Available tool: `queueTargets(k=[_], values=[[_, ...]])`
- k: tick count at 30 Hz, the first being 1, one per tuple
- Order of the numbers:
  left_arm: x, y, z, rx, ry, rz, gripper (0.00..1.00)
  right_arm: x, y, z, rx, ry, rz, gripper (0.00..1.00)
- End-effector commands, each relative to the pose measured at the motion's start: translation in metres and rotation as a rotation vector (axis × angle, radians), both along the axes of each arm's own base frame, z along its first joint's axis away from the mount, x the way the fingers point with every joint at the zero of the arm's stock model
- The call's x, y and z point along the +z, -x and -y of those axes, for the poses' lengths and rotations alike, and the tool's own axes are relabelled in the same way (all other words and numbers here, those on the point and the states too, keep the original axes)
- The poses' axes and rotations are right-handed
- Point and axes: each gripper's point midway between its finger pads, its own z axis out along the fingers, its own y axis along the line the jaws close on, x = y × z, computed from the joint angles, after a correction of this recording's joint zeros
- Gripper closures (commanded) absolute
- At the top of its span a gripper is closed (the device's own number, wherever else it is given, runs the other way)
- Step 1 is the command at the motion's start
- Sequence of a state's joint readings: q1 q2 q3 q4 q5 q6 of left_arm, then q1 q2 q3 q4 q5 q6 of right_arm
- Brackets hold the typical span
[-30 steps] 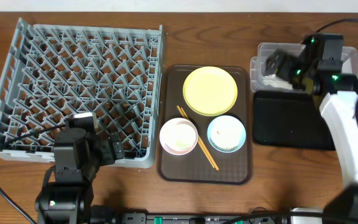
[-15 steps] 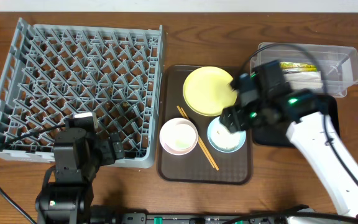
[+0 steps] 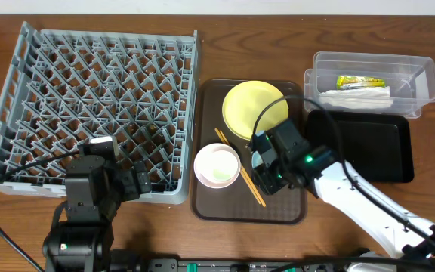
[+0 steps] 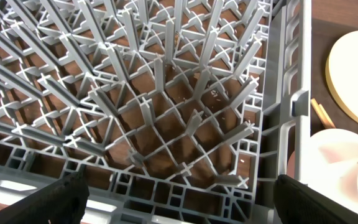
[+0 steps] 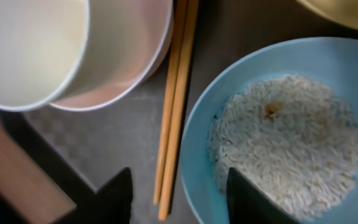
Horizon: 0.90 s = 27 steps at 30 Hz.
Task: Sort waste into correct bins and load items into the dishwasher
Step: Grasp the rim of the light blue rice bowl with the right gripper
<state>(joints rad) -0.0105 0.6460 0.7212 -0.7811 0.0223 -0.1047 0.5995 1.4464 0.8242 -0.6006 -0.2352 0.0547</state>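
Observation:
My right gripper hangs low over the light blue bowl on the brown tray, hiding most of it from overhead. Its jaws are open and straddle the bowl's near rim. One finger is outside by the chopsticks, the other over the rice scraps. Neither finger touches the rim. The white bowl and the yellow plate sit beside it. My left gripper stands wide open over the near right corner of the grey dish rack, holding nothing.
The clear tub at the back right holds the green-and-yellow wrapper and the white napkin. The black tray lies in front of it. The brown tray sits between the rack and the bins.
My right arm swung from the clear tub at the back right down to the blue bowl on the brown tray, and its jaws narrowed. The left arm stayed still.

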Motion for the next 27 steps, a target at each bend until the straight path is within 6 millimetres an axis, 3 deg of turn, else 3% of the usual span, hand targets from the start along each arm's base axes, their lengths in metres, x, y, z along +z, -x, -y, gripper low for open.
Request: queueTargets(k=[1,15,27], values=[[0.009,-0.002,0.0,0.005,-0.002,0.022,0.03,-0.013,0.004,0.005,-0.032,0.034,0.0,0.61],[0.009,-0.001,0.0,0.005,-0.002,0.019,0.03,-0.028,0.007,0.005,-0.019,0.056,0.042,0.78],[0.009,-0.001,0.0,0.005,-0.002,0.019,0.02,-0.035,0.014,0.008,-0.007,0.088,0.035,0.81]])
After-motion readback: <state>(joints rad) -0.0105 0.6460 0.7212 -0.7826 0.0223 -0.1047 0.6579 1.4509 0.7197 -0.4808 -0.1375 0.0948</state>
